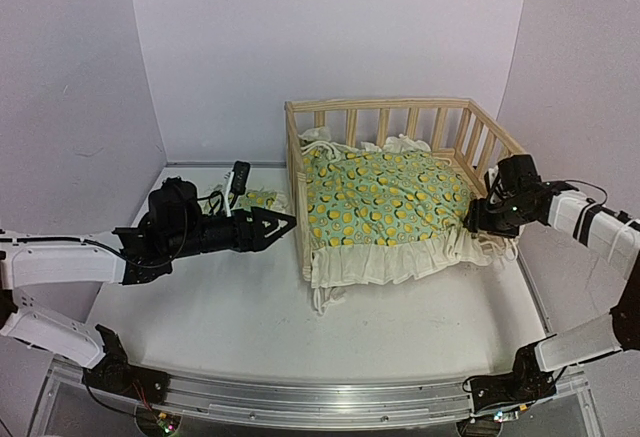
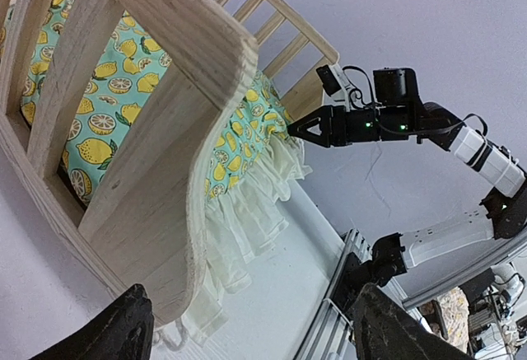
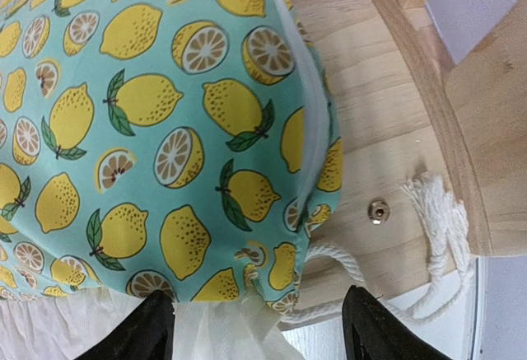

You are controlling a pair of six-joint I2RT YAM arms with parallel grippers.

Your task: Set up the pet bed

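Note:
The pet bed [image 1: 375, 105] is a pale slatted wooden frame standing at centre right. Its lemon-print cushion [image 1: 385, 197] lies inside, and a cream ruffle [image 1: 400, 257] hangs over the low front side. A small matching pillow [image 1: 262, 198] lies on the table left of the bed. My left gripper [image 1: 285, 222] is open, its tips just short of the bed's front left post [image 2: 165, 170]. My right gripper [image 1: 478, 219] is open at the front right corner. The cushion's corner [image 3: 321, 212] and ruffle [image 3: 214, 331] lie between its fingertips [image 3: 156, 327].
A white cord [image 3: 436, 220] trails from the cushion's corner over the wooden base [image 3: 387, 129] and onto the table. Pale walls stand close behind and beside the bed. The metal rail [image 1: 320, 397] with the arm bases runs along the near edge.

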